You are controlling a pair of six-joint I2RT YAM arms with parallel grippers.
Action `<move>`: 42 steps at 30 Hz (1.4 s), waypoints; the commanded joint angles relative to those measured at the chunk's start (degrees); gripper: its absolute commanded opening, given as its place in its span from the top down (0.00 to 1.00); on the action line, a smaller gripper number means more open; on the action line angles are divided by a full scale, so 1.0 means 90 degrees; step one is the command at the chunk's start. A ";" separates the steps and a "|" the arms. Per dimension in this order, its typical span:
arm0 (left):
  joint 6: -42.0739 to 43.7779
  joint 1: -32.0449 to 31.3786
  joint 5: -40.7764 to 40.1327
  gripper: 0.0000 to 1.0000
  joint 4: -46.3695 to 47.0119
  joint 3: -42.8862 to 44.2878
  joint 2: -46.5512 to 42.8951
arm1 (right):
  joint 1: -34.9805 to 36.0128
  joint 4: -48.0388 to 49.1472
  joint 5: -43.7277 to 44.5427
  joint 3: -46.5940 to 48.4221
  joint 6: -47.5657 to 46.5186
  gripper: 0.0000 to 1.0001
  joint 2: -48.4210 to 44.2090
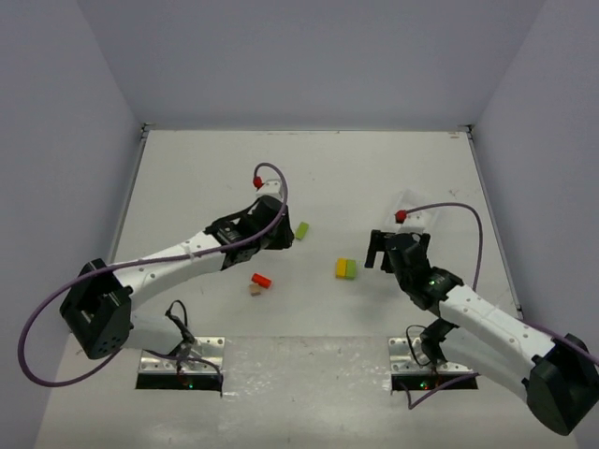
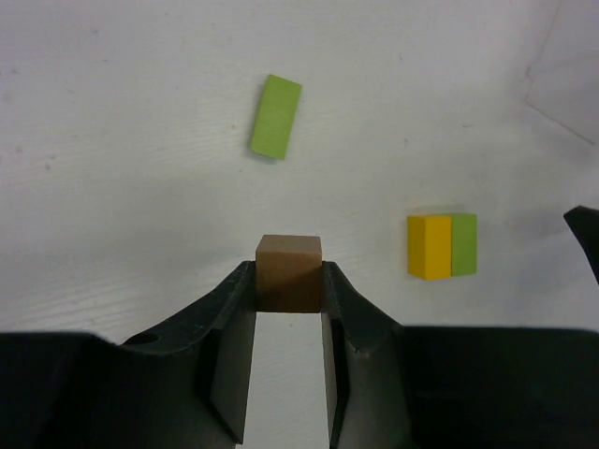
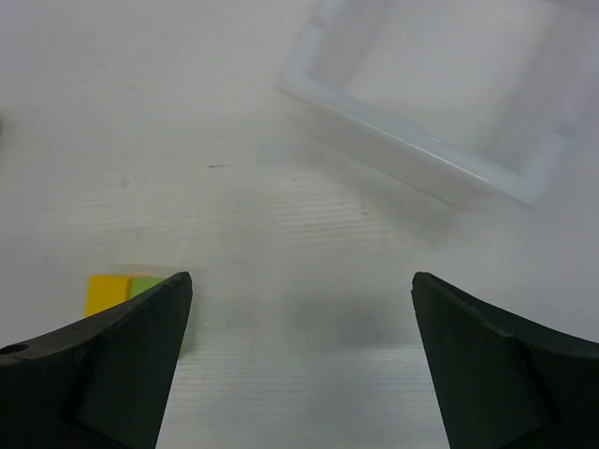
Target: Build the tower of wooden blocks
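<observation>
My left gripper (image 2: pixel 289 281) is shut on a plain tan block (image 2: pixel 289 267) and holds it above the table; in the top view this gripper (image 1: pixel 283 232) hides that block. A lime green block (image 2: pixel 275 116) lies just beyond it (image 1: pixel 301 230). A yellow block (image 2: pixel 430 247) and a green block (image 2: pixel 463 244) lie side by side, touching, at mid-table (image 1: pixel 345 268). A red-orange block (image 1: pixel 261 280) lies against another tan block (image 1: pixel 255 290). My right gripper (image 1: pixel 379 251) is open and empty (image 3: pixel 299 281), just right of the yellow-green pair (image 3: pixel 117 288).
A white square tray (image 3: pixel 421 154) lies beyond my right gripper, toward the back right (image 1: pixel 421 210). Grey walls close the table on three sides. The arm bases sit at the near edge.
</observation>
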 commanded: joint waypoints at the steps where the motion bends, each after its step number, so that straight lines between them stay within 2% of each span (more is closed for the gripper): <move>1: 0.0035 -0.0931 -0.0196 1.00 0.0298 0.0781 0.0692 | -0.1121 -0.0668 0.0075 -0.0093 0.0469 0.01 -0.0076; 4: -0.0094 -0.1365 -0.0435 1.00 0.0207 0.1203 0.1251 | -0.1748 -0.0966 -0.0095 -0.0135 0.0639 0.01 0.0013; 13: -0.0908 -0.2136 -0.1412 1.00 -0.0780 0.2753 0.2706 | -0.1779 -0.1228 0.0021 -0.0432 0.0806 0.01 -0.0765; 18: -0.1187 -0.2277 -0.1376 1.00 -0.1019 0.3293 0.3413 | -0.1779 -0.1348 0.0072 -0.0483 0.0890 0.01 -0.0951; 36: -0.1371 -0.2428 -0.1359 1.00 -0.1479 0.4127 0.4352 | -0.1779 -0.1367 0.0055 -0.0567 0.0986 0.01 -0.0956; 42: -0.1363 -0.2431 -0.1398 0.97 -0.1607 0.4244 0.4438 | -0.1779 -0.1364 0.0078 -0.0578 0.0996 0.01 -0.0983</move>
